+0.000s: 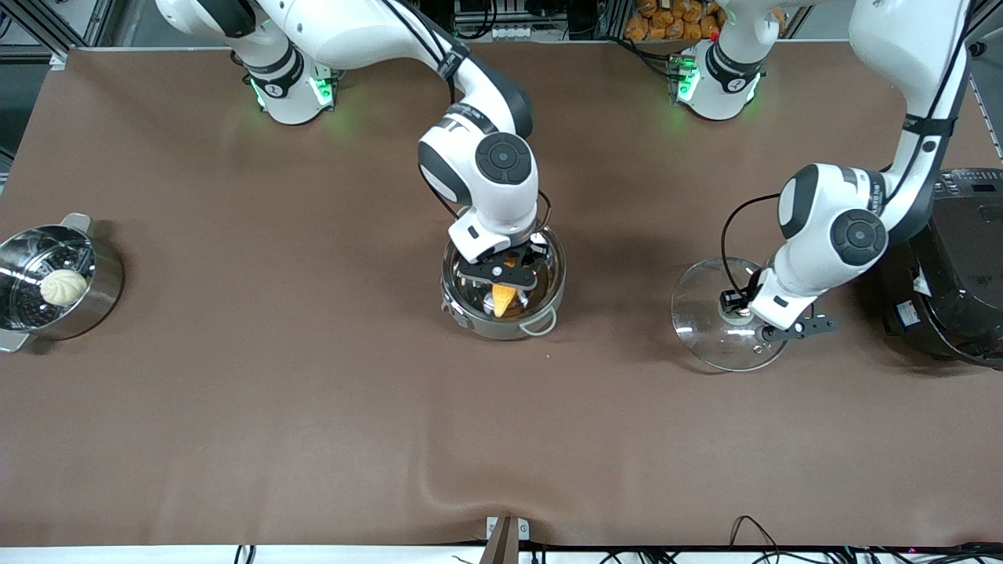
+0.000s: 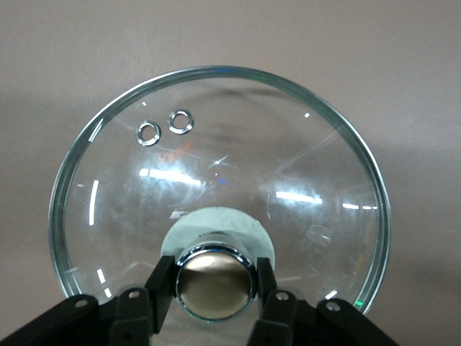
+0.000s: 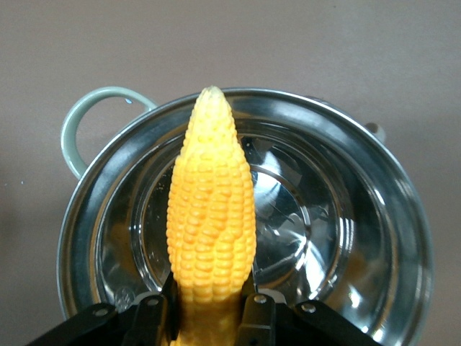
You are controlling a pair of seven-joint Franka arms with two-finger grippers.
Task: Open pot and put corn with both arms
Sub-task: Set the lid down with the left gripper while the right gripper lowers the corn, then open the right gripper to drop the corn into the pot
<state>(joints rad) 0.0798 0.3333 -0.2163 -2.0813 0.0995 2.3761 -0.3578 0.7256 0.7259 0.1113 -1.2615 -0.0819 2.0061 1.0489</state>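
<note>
The steel pot (image 1: 548,274) stands open mid-table, its pale loop handle (image 1: 541,323) toward the front camera. My right gripper (image 1: 506,276) is shut on the yellow corn (image 1: 503,298) and holds it over the pot's open mouth; in the right wrist view the corn (image 3: 210,216) points across the pot's rim (image 3: 374,187). My left gripper (image 1: 740,307) is shut on the copper-toned knob (image 2: 215,280) of the clear glass lid (image 1: 697,301), which is low over or on the table toward the left arm's end; the lid's glass (image 2: 288,173) fills the left wrist view.
A steel steamer pot (image 1: 102,274) with a white bun (image 1: 63,287) stands at the right arm's end of the table. A big black cooker (image 1: 952,274) stands at the left arm's end, close beside the left arm's wrist.
</note>
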